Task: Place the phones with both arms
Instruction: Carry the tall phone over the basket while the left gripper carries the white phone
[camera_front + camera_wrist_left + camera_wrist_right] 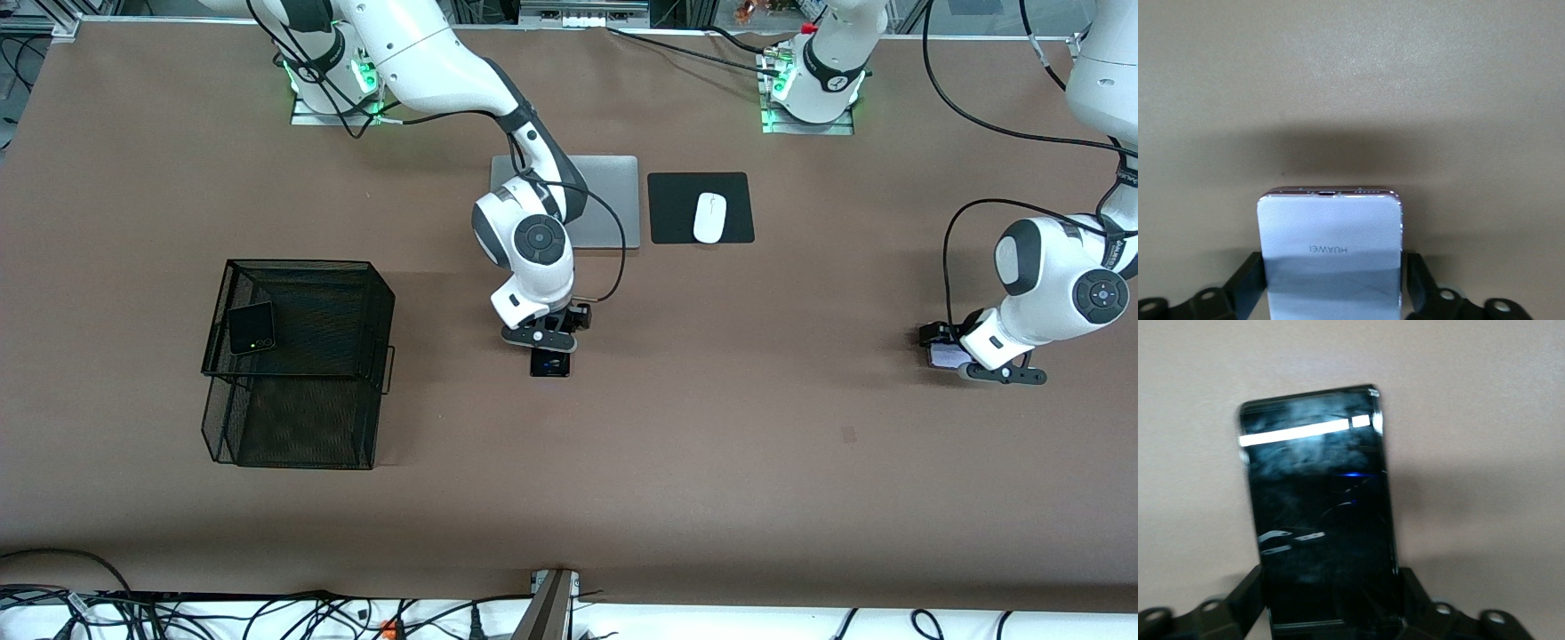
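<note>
The long black phone is between the fingers of my right gripper near the middle of the table. In the right wrist view the phone is between the black fingers. The white/lilac phone is between the fingers of my left gripper low over the table at the left arm's end. The left wrist view shows it between the fingers. I cannot tell whether either phone touches the table. The small black phone with a green dot lies in the mesh basket.
The black mesh basket stands toward the right arm's end of the table. A silver laptop lies under the right arm, with a black mouse pad and white mouse beside it. Cables run along the edge nearest the front camera.
</note>
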